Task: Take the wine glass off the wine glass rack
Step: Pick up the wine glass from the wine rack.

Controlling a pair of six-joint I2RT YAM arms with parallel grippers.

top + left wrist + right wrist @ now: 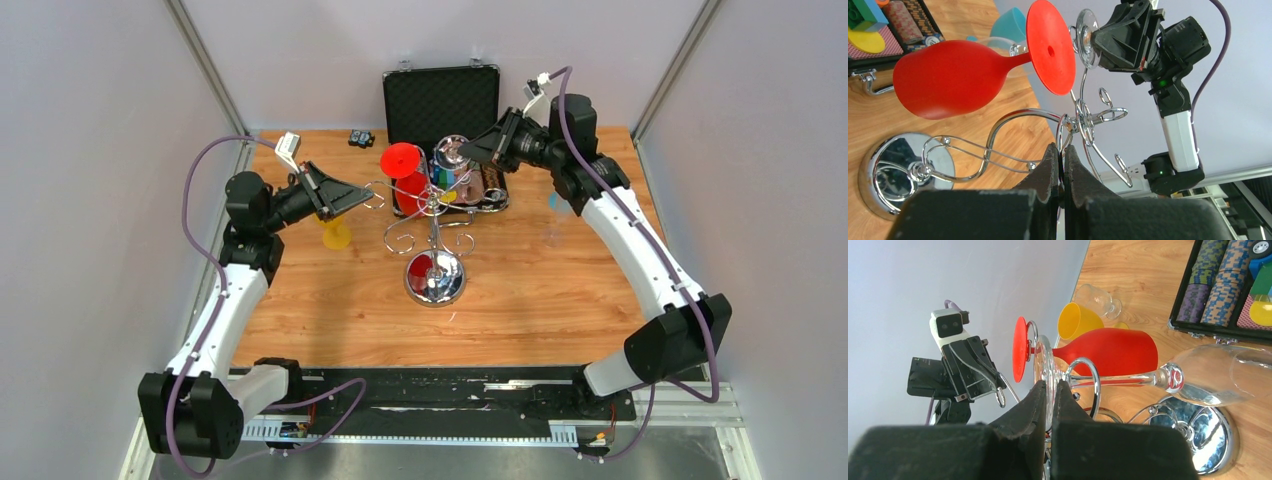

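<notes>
Top view: right claw [466,151] clamps the wine glass [447,155] foot, atop the rack [434,278].
Left wrist: left claw [1062,150] pinched on a rack wire.
Right wrist: stem runs straight away from claw, bowl past the hook — sideways exit, likely.

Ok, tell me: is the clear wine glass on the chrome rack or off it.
On. The clear wine glass has its stem in a curled wire arm of the shiny chrome rack; the right tool pinches its foot.
</notes>
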